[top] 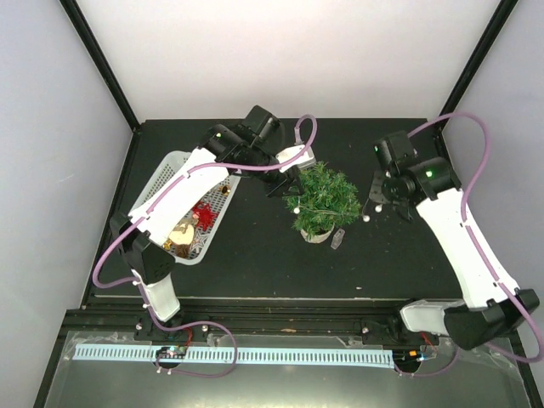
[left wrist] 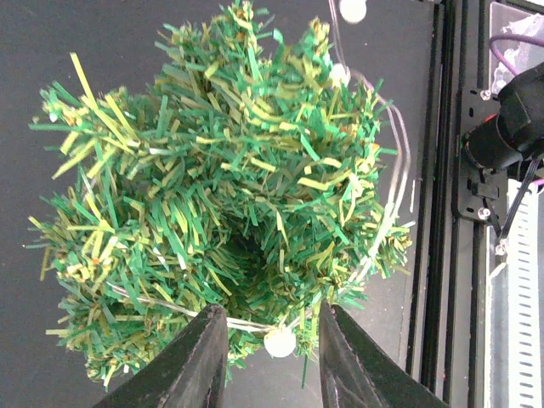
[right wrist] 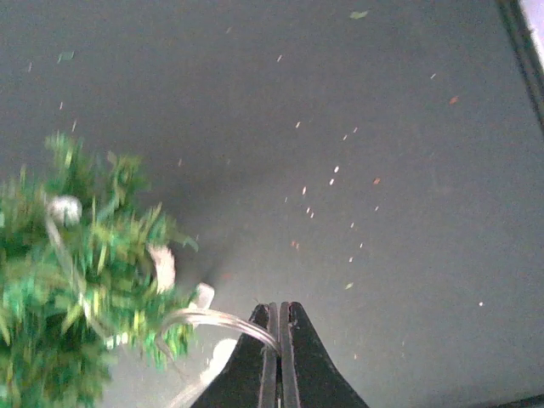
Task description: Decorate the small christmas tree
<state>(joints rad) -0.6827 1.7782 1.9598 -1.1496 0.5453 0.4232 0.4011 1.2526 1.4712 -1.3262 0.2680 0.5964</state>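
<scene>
— When viewed from above, where does the small christmas tree stand?

— It stands upright on the dark table, a little right of the middle; bushy green sprigs spread above a small whitish pot, which shows at the tree's near edge; a white basket lies well apart to the left, with red and gold ornaments inside it.

— And what are the two grippers doing?

— The left gripper hovers at the tree's far left side, released; its two dark fingers stand apart, and a white bead hangs in the gap, touching neither finger. The right gripper sits to the right of the tree, near it but clear of the foliage; its fingers are clenched flat together, pinching a thin clear wire that loops out from the tree's right side.

— Does that wire carry anything?

— White beads sit along it among the sprigs; they look blurred in the right wrist view; the bead by the left gripper hangs on a similar clear strand. A small pale piece lies just beside the pot, on its right; I cannot tell what it is.
</scene>
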